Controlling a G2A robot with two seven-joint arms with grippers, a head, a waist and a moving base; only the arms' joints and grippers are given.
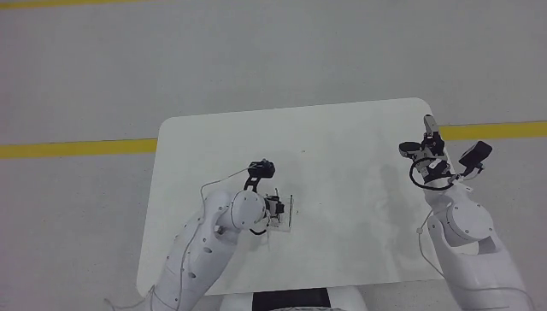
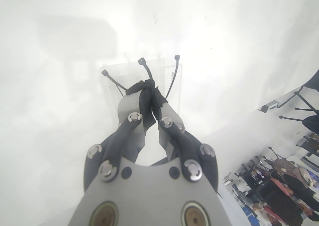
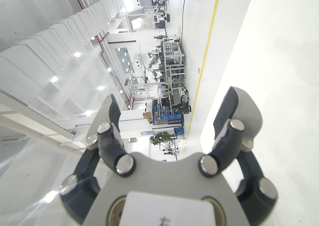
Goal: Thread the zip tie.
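Left fingers (image 2: 128, 106) pinch one zip tie (image 2: 146, 68) (upright in holder (image 2: 180, 82)); right fingers (image 3: 113, 112) spread, empty. Threading not begun.

We see three thin black zip ties (image 2: 175, 72) standing in a clear holder (image 2: 180, 87), square heads up and fanned apart. The middle zip tie (image 2: 146, 69) runs down between the closed tips of the left gripper (image 2: 149, 91); the outer two lean outward
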